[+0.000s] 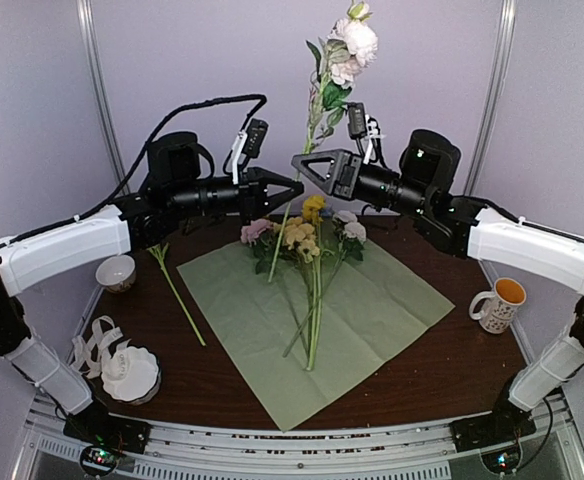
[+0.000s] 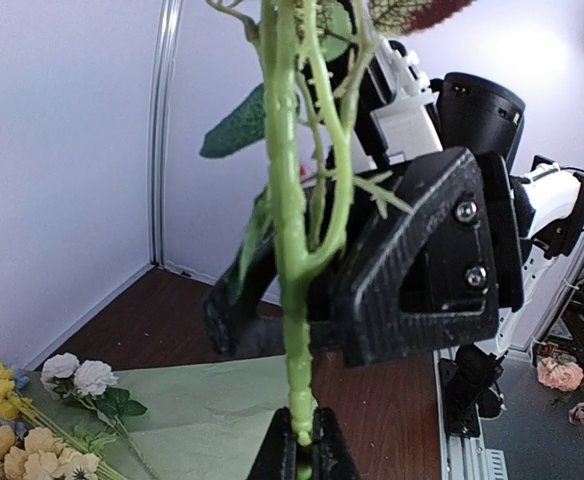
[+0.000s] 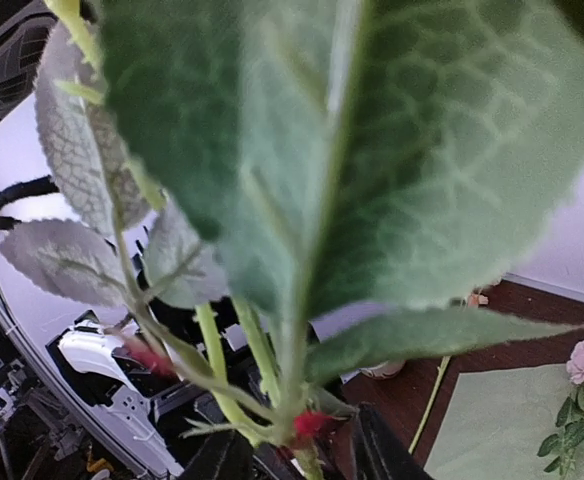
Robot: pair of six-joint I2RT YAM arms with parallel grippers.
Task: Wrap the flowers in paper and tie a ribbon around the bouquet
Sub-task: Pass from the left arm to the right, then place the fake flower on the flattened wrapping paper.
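Nearest to me, on the left, the ribbon [image 1: 94,345] is lying in loops just beside a white bowl [image 1: 132,372]. Past them the green paper [image 1: 372,310] is lying flat in the middle of the table [image 1: 422,372], and the flowers [image 1: 307,238] are resting on its far part. A loose stem [image 1: 177,290] is lying left of the paper, and a mug [image 1: 497,303] is standing at the right. Farther back, up in the air, my left gripper [image 1: 294,188] is squeezing the tall flower [image 1: 317,110] by its stem, and the white and pink blossoms are sticking up high. My right gripper [image 1: 300,160] is reaching in from the right, just above. Its jaws are standing apart with the stem between them.
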